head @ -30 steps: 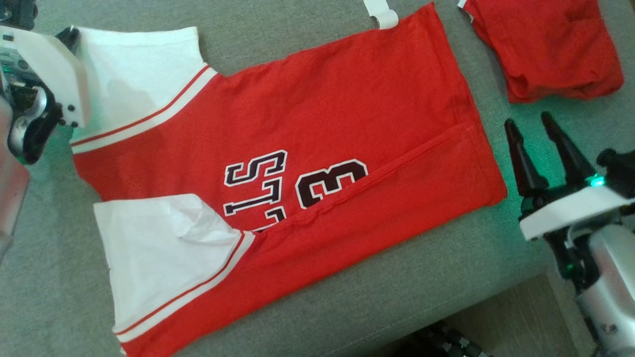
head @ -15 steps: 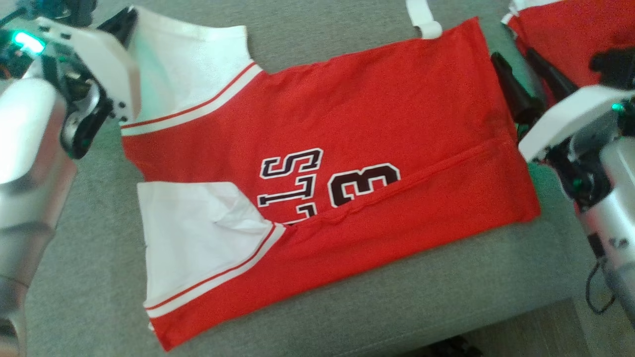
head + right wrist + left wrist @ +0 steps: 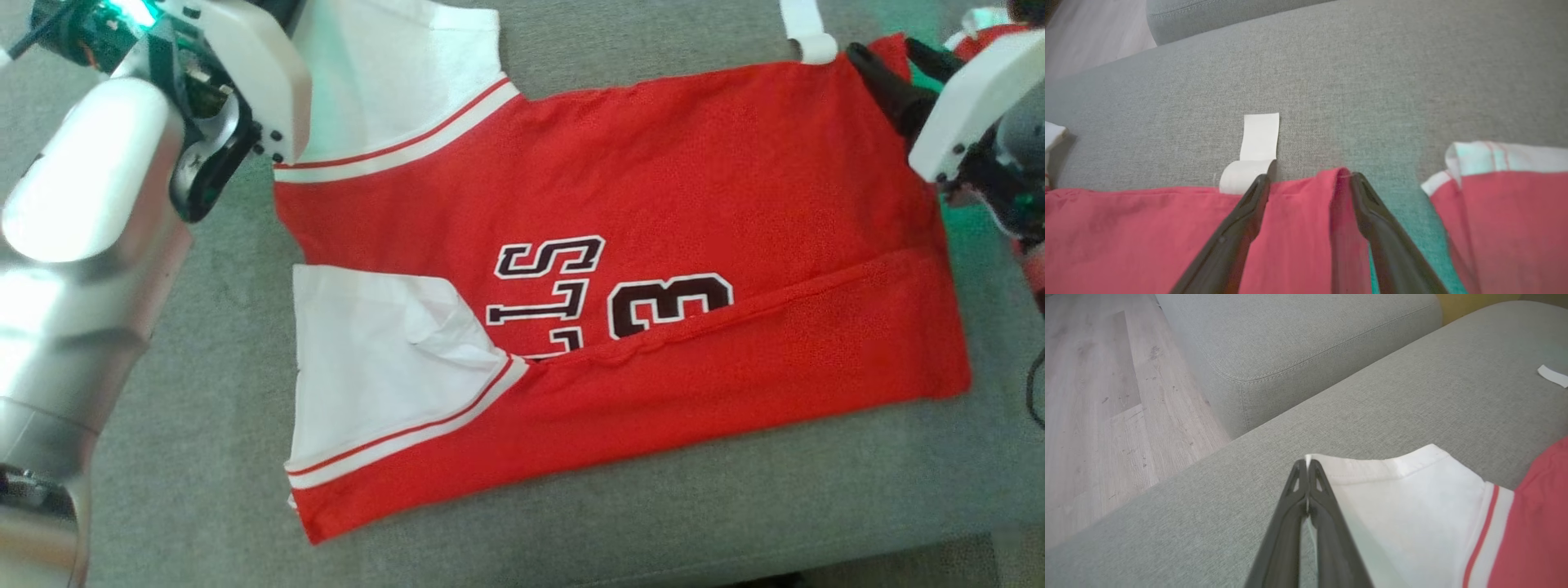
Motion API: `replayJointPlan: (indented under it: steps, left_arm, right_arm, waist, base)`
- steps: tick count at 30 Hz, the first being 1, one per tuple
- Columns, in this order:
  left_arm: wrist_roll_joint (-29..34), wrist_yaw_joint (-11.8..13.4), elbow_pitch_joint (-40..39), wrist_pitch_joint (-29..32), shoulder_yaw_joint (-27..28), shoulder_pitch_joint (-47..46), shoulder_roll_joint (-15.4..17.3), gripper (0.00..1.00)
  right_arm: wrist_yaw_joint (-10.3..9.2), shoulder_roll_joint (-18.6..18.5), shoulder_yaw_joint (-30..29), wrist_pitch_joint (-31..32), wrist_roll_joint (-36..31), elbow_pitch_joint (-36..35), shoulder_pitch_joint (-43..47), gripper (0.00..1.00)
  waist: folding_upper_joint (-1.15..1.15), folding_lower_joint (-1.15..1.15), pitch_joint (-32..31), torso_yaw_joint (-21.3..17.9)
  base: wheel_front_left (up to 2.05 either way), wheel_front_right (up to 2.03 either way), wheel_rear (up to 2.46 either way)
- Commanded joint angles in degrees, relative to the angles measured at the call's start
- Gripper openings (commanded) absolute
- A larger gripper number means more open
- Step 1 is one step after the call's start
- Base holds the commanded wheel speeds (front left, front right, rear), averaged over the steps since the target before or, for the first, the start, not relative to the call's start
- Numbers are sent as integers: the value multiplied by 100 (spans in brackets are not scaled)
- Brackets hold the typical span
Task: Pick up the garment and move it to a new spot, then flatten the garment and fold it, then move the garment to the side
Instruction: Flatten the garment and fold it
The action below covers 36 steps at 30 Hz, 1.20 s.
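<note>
The garment (image 3: 653,180) is a red jersey with white sleeves and dark lettering, lying flat on the grey couch with its near long edge folded over. In the left wrist view my left gripper (image 3: 1306,465) is shut on the corner of the far white sleeve (image 3: 1412,498), a sliver of white cloth between its fingers. My right gripper (image 3: 902,65) is at the far hem corner. In the right wrist view the right gripper (image 3: 1309,181) stands open, its fingers straddling a raised fold of the red hem (image 3: 1298,228).
A white tag (image 3: 1257,143) lies on the couch just beyond the hem. A second red garment (image 3: 1506,212) lies bunched right of my right gripper. Wood floor (image 3: 1094,396) and another couch cushion (image 3: 1298,339) lie beyond the left sleeve. The couch's front edge (image 3: 816,563) runs below the jersey.
The head camera has shifted. My right gripper has moved from beside the jersey's hem up to its far hem corner, still open. The left gripper stays shut on the sleeve.
</note>
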Motion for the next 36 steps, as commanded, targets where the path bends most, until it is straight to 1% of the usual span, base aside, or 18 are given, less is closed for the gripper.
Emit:
replayJointPlan:
  steps: [1,6,9,10,11,12,13,14,19,24,27,28,31,36]
  left_arm:
    - [21,-33,-107,-67,156,-339,161,0]
    - [-23,-56,41,-133,35,-456,70,0]
    - [-46,-65,116,-173,-31,-518,35,0]
    - [-53,-67,143,-189,-53,-536,26,0]
    - [-59,-69,170,-204,-74,-553,19,0]
    - [-66,-70,197,-222,-93,-571,13,0]
    - [-74,-72,226,-241,-111,-586,10,0]
    - [-78,-73,256,-265,-123,-601,11,0]
    - [-67,-77,410,-493,-176,-677,35,0]
    - [75,-58,578,-1151,-131,-793,85,0]
    - [178,23,656,-1574,-75,-922,112,0]
    - [178,23,656,-1574,-75,-922,112,0]
    - [205,74,732,-1880,-14,-1013,106,0]
    - [-14,16,817,-1952,-7,-809,55,0]
  right_arm:
    - [-4,-121,62,57,27,-56,-108,100]
    - [-4,-85,355,401,22,405,-439,100]
    - [-4,-45,445,386,-1,629,-602,99]
    - [-4,-31,470,367,-4,695,-644,87]
    - [-4,-21,499,347,-13,755,-683,56]
    - [-4,-17,528,325,-28,815,-722,39]
    - [-4,-12,555,302,-44,874,-756,7]
    - [-4,-8,576,274,-57,928,-789,0]
    - [-4,-10,609,-32,-81,1119,-961,0]
    - [-4,35,563,-540,23,1184,-1076,0]
    - [-4,10,529,-825,102,1202,-1128,0]
    - [-4,10,529,-825,102,1202,-1128,0]
    - [-4,-51,498,-1029,194,1239,-1160,0]
    - [-4,-169,547,-1185,420,1187,-918,0]
  waist:
    - [0,-1,10,40]
    - [0,-1,4,144]
    - [0,-1,10,192]
    - [0,-1,10,205]
    - [0,-1,10,217]
    - [0,-1,9,228]
    - [0,-1,5,237]
    - [0,-1,2,243]
    - [0,-1,-20,266]
    - [0,-1,-73,273]
    - [0,-1,-114,294]
    - [0,-1,-114,294]
    - [0,-1,-181,342]
    - [0,-1,-392,461]
  base:
    - [0,0,0]
    - [0,0,0]
    - [0,0,0]
    - [0,0,0]
    - [0,0,0]
    - [0,0,0]
    - [0,0,0]
    - [0,0,0]
    - [0,0,0]
    - [0,0,0]
    - [0,0,0]
    - [0,0,0]
    - [0,0,0]
    - [0,0,0]
